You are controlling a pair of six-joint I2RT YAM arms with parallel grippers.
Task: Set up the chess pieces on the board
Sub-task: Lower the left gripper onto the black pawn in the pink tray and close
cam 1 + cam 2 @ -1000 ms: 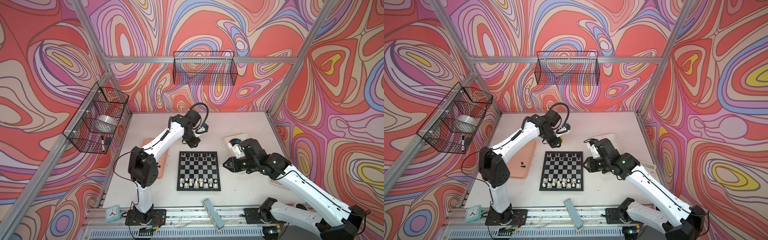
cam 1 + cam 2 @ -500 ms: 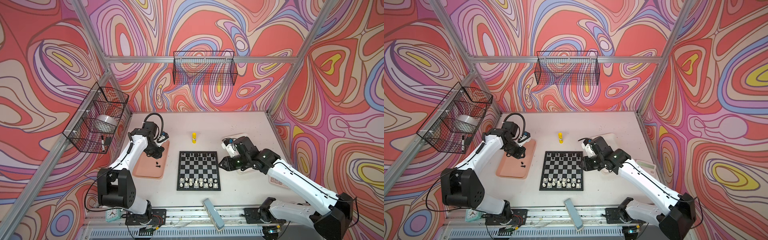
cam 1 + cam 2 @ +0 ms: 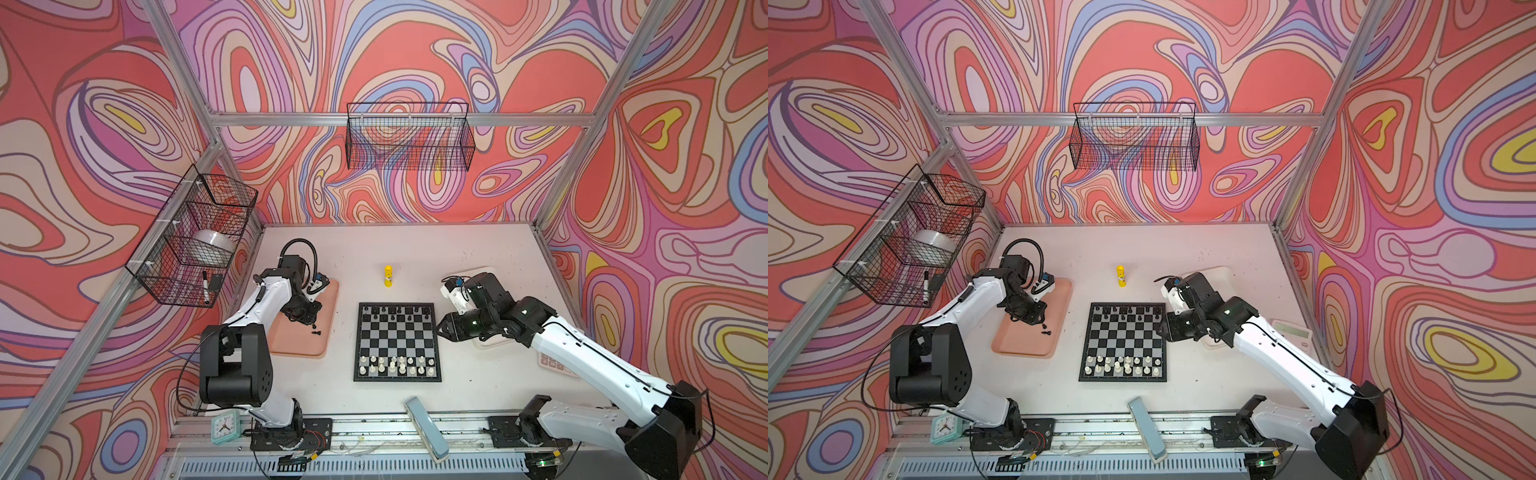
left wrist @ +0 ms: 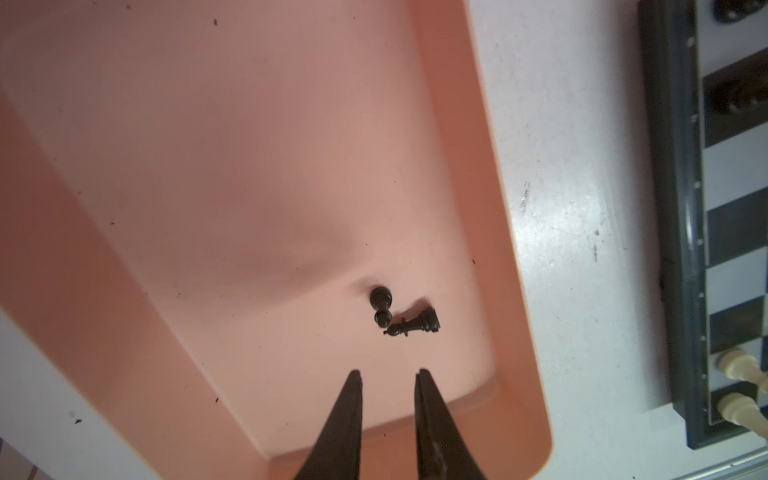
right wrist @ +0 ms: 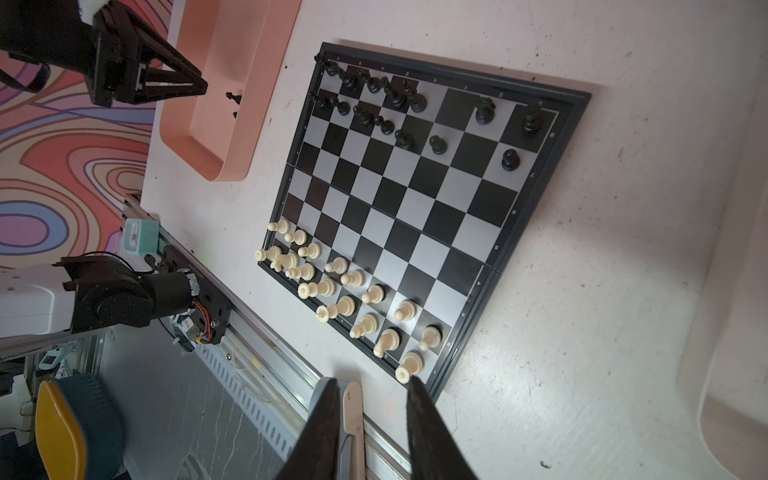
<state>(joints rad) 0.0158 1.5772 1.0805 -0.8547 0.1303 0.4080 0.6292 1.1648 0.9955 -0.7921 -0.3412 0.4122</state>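
Note:
The board (image 3: 397, 340) lies mid-table. Black chess pieces (image 3: 395, 312) fill much of its two far rows and cream-white ones (image 3: 395, 365) stand on its two near rows. Two more black pieces (image 4: 382, 309) lie toppled together in the pink tray (image 3: 299, 353). My left gripper (image 4: 388, 372) hangs over that tray just short of them, open by a narrow gap with nothing in it; in a top view the left gripper (image 3: 311, 322) points at them. My right gripper (image 3: 438, 328) hovers at the board's right edge, open and empty (image 5: 372, 380).
A yellow glue stick (image 3: 387, 276) stands behind the board. A white tray (image 3: 490, 343) lies under the right arm, with a calculator (image 3: 552, 361) beyond it. A grey-blue case (image 3: 426, 428) and a small clock (image 3: 224, 428) sit at the front rail. Wire baskets hang on the walls.
The left arm swung from behind the board's far edge over to the pink tray, and its jaws narrowed. The right gripper stayed by the board's right edge, edging slightly closer.

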